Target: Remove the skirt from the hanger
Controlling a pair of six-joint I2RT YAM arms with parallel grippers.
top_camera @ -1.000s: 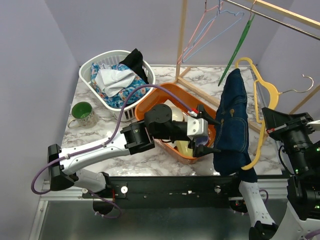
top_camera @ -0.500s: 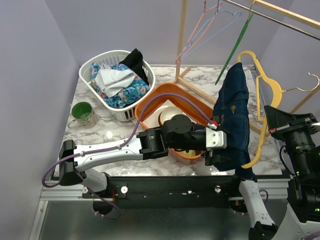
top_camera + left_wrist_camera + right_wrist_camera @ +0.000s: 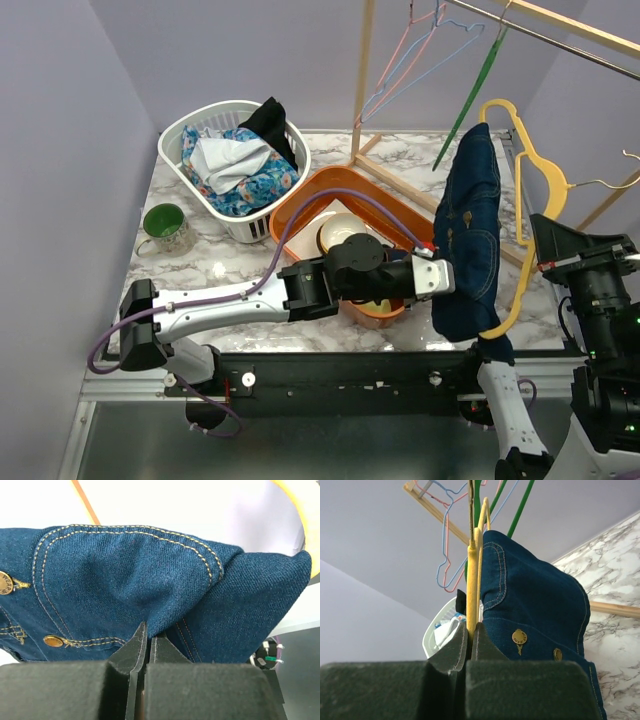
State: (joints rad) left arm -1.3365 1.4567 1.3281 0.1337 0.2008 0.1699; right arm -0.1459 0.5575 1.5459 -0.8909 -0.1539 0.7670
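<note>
While the dark blue denim skirt [image 3: 468, 230] is hanging draped over the yellow plastic hanger [image 3: 472, 580] near the white marble table's [image 3: 200, 270] right edge, the right gripper [image 3: 471, 630] is clamping the hanger. The left gripper [image 3: 148, 637] is pinching a skirt fold between closed fingertips.

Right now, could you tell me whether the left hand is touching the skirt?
Touching. The left wrist view shows the left hand closed on a fold of the skirt.
</note>
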